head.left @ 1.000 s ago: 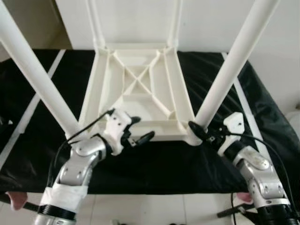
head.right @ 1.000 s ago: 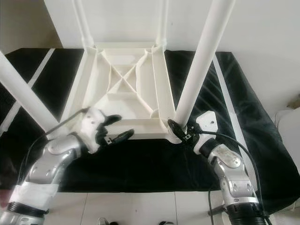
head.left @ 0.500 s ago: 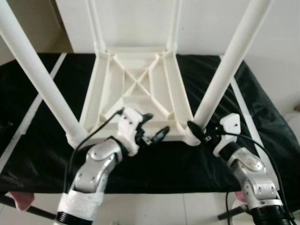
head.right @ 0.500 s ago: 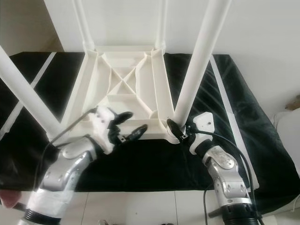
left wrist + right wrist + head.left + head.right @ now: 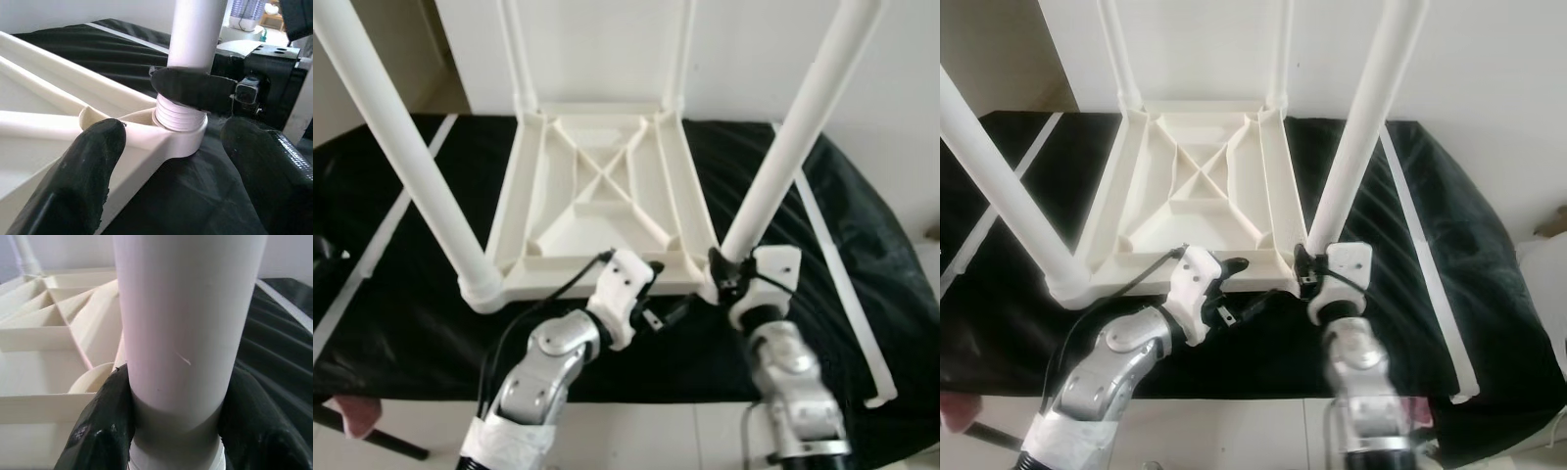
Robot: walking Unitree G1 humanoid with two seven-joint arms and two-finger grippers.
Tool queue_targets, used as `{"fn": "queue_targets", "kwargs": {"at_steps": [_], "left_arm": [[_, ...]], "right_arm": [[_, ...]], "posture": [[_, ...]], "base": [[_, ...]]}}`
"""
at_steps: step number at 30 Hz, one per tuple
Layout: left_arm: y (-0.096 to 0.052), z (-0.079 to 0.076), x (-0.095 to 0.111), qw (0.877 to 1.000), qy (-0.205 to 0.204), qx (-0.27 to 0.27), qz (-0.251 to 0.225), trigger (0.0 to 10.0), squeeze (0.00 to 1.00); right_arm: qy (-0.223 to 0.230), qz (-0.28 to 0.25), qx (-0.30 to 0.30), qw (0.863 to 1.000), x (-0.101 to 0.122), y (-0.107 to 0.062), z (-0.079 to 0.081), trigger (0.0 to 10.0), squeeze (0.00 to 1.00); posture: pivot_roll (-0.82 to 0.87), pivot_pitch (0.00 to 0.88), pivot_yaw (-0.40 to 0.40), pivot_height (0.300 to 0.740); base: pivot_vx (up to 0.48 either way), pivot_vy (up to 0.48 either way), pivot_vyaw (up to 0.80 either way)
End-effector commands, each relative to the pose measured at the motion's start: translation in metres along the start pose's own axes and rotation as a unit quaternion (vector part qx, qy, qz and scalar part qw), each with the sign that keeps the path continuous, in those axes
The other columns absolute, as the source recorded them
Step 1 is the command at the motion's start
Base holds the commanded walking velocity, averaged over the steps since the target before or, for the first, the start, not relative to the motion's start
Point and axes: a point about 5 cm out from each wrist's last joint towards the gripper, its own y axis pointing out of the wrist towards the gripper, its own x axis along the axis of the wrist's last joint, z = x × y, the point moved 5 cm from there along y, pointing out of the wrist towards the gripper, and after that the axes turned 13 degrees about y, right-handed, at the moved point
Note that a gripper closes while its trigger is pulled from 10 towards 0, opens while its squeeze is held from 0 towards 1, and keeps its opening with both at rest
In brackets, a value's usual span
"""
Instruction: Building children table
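A white plastic children's table (image 5: 597, 196) lies upside down on a black cloth (image 5: 411, 323), its four legs pointing up. My right gripper (image 5: 724, 274) is shut around the base of the near right leg (image 5: 793, 137), just above the corner socket; in the right wrist view its black fingers (image 5: 105, 421) hug the leg (image 5: 186, 308). My left gripper (image 5: 668, 291) stands open at the table's front edge beside that same corner. In the left wrist view its fingers (image 5: 88, 166) frame the socket with the leg's threaded end (image 5: 178, 115). The near left leg (image 5: 406, 147) stands in its own corner.
A long white strip (image 5: 842, 284) runs along the cloth at the right, another strip (image 5: 372, 250) at the left. The white wall (image 5: 597, 39) stands right behind the table. The cloth's front edge drops to a tiled floor (image 5: 636, 436). A pink object (image 5: 352, 416) shows at the lower left.
My left arm has travelled right along the table's front edge to the near right corner. My right forearm has swung in under the leg, its gripper staying on the leg's base. The camera shifted slightly.
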Motion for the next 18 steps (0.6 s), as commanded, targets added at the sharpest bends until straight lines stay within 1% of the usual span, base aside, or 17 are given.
{"fn": "queue_targets", "kwargs": {"at_steps": [1, 2, 6, 8, 9, 15, 16, 17, 18], "left_arm": [[0.001, 0.007, -0.005, 0.998, 0.012, 0.047, 0.030, 10.0, 0.00], [0.001, 0.009, -0.005, 0.998, 0.011, 0.051, 0.032, 10.0, 0.00], [0.000, 0.011, -0.003, 0.998, 0.005, 0.054, 0.029, 10.0, 0.00], [0.000, 0.013, -0.005, 0.998, 0.007, 0.059, 0.035, 10.0, 0.00], [-0.001, 0.015, -0.006, 0.997, 0.010, 0.062, 0.039, 10.0, 0.00], [-0.001, 0.018, -0.008, 0.996, 0.012, 0.070, 0.045, 10.0, 0.00], [-0.001, 0.019, -0.008, 0.996, 0.012, 0.071, 0.044, 10.0, 0.00], [-0.001, 0.019, -0.007, 0.996, 0.016, 0.072, 0.043, 10.0, 0.00], [0.000, 0.017, -0.004, 0.996, 0.032, 0.070, 0.036, 10.0, 0.00]], "right_arm": [[0.004, 0.016, -0.064, 0.998, -0.012, -0.008, -0.015, 10.0, 0.00], [0.010, 0.018, -0.068, 0.997, -0.014, -0.009, -0.012, 10.0, 0.00], [0.019, 0.022, -0.072, 0.997, -0.015, -0.010, -0.010, 10.0, 0.00], [0.027, 0.024, -0.069, 0.997, -0.014, -0.010, -0.011, 10.0, 0.00], [0.029, 0.021, -0.068, 0.997, -0.012, -0.010, -0.011, 10.0, 1.00], [0.036, 0.017, -0.064, 0.997, -0.009, -0.010, -0.009, 10.0, 1.00], [0.040, 0.011, -0.055, 0.998, -0.006, -0.010, -0.008, 10.0, 1.00], [0.038, 0.006, -0.048, 0.998, -0.003, -0.010, -0.007, 10.0, 1.00], [0.039, 0.003, -0.035, 0.999, 0.000, -0.009, -0.007, 10.0, 1.00]], "posture": [[-0.14, 0.102, 0.007, 0.740], [-0.14, 0.105, 0.009, 0.740], [-0.14, 0.110, 0.011, 0.740], [-0.13, 0.114, 0.007, 0.740], [-0.13, 0.114, 0.006, 0.740], [-0.14, 0.110, 0.002, 0.740], [-0.14, 0.110, 0.001, 0.740], [-0.14, 0.107, -0.001, 0.740], [-0.14, 0.105, -0.006, 0.740]], "base": [[0.000, 0.000, 0.00], [0.000, 0.000, 0.00], [0.000, 0.000, 0.00], [0.000, 0.000, 0.00], [0.000, 0.000, 0.00], [0.000, 0.000, 0.00], [0.000, 0.000, 0.00], [0.000, 0.000, 0.00], [0.000, 0.000, 0.00]]}}
